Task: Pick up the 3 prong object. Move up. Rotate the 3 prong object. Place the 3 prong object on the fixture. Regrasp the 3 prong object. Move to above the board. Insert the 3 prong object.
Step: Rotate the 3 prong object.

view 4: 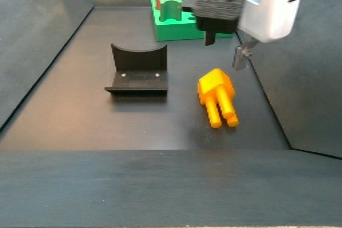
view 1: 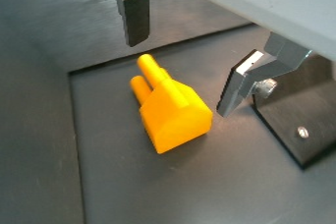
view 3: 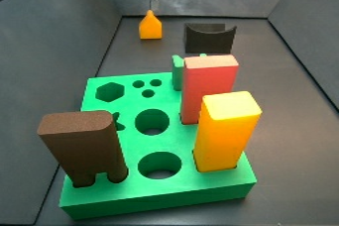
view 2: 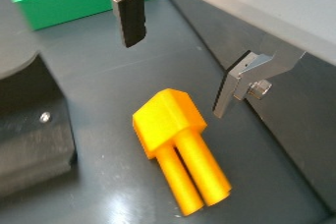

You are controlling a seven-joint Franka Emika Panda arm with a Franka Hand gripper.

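Note:
The 3 prong object (view 1: 168, 110) is a small yellow-orange piece lying flat on the dark floor, also seen in the other wrist view (view 2: 182, 144) and in both side views (view 3: 150, 25) (view 4: 218, 95). My gripper (view 1: 188, 51) (view 2: 182, 53) hangs above it, open, with nothing between the fingers (view 1: 134, 17). In a side view the gripper (view 4: 225, 48) is just over the piece's near-board end. The fixture (view 4: 138, 69) (view 3: 208, 38) stands apart from the piece. The green board (view 3: 119, 96) (view 4: 171, 22) lies beyond.
On the board stand a red block (view 3: 208, 86), a tall yellow-orange block (view 3: 225, 126) and a brown block with legs (view 3: 82, 146). Grey walls (view 4: 54, 42) enclose the floor on all sides.

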